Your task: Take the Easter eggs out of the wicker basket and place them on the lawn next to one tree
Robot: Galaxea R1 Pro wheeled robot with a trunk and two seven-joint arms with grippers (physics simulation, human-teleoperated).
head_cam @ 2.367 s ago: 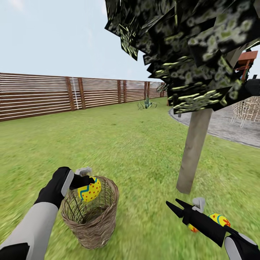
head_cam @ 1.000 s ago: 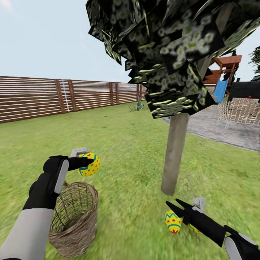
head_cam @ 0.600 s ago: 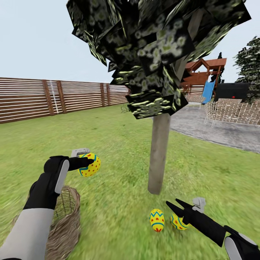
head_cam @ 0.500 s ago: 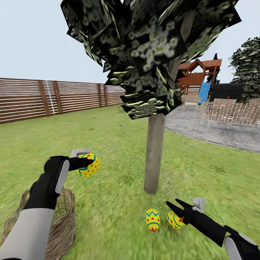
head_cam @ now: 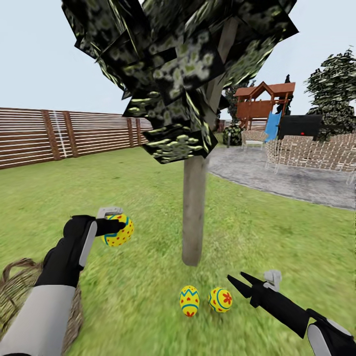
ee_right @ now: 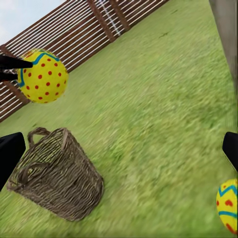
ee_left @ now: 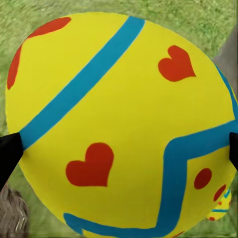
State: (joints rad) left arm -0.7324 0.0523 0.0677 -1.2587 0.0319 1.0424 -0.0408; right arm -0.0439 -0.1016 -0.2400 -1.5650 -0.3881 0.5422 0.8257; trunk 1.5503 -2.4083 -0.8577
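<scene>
My left gripper (head_cam: 116, 228) is shut on a yellow Easter egg (head_cam: 118, 233) with red dots and a blue zigzag, held above the lawn (head_cam: 148, 198) left of the tree (head_cam: 194, 212). In the left wrist view this egg (ee_left: 119, 124) sits between the black fingertips (ee_left: 7, 153). Two more eggs (head_cam: 189, 300) (head_cam: 220, 299) lie on the grass just in front of the trunk. My right gripper (head_cam: 235, 276) is open and holds nothing, right beside them. The wicker basket (head_cam: 20, 287) stands at the lower left under my left forearm. In the right wrist view the basket (ee_right: 57, 173) looks empty.
A grey paved patio (head_cam: 277, 175) with pale woven seats (head_cam: 306, 151) lies to the right behind the tree. A playset (head_cam: 262, 101) and another tree (head_cam: 336, 84) stand beyond it. A brown slat fence (head_cam: 64, 136) closes the lawn at the left.
The head view has swung, so tree, eggs and basket slid left in the picture. My left gripper lifted its egg from the basket's rim to above the grass. The right gripper stays open.
</scene>
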